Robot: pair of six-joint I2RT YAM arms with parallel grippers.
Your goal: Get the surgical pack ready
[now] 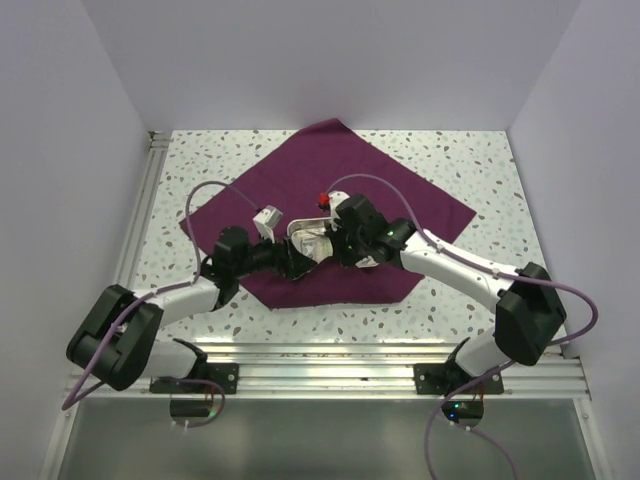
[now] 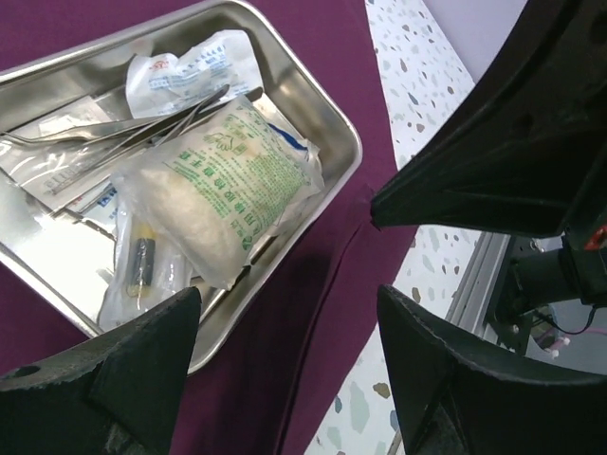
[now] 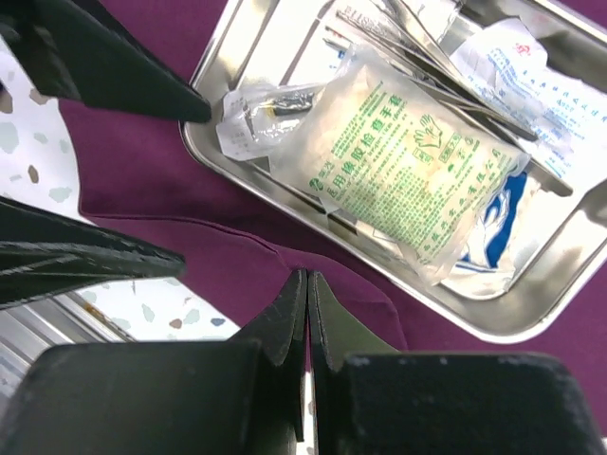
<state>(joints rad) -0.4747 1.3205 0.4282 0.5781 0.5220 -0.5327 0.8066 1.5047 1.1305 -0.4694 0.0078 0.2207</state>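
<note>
The surgical pack's purple-maroon cloth (image 1: 410,205) lies spread with its near corner folded up toward the tray. An open steel tray (image 1: 300,232) sits at its middle, holding a green-printed sachet (image 2: 218,190), other sachets and steel forceps (image 2: 123,128). My left gripper (image 2: 287,294) is open and empty over the cloth (image 2: 313,322), beside the tray's near rim (image 2: 327,104). My right gripper (image 3: 307,275) is shut on a raised fold of the cloth (image 3: 142,161), just in front of the tray (image 3: 247,180). In the top view both grippers meet at the tray's near side: the left (image 1: 296,266), the right (image 1: 338,260).
Speckled tabletop (image 1: 470,170) surrounds the cloth. An aluminium rail (image 1: 330,355) runs along the near edge and another (image 1: 140,220) along the left. White walls close the back and both sides. Purple cables loop over both arms.
</note>
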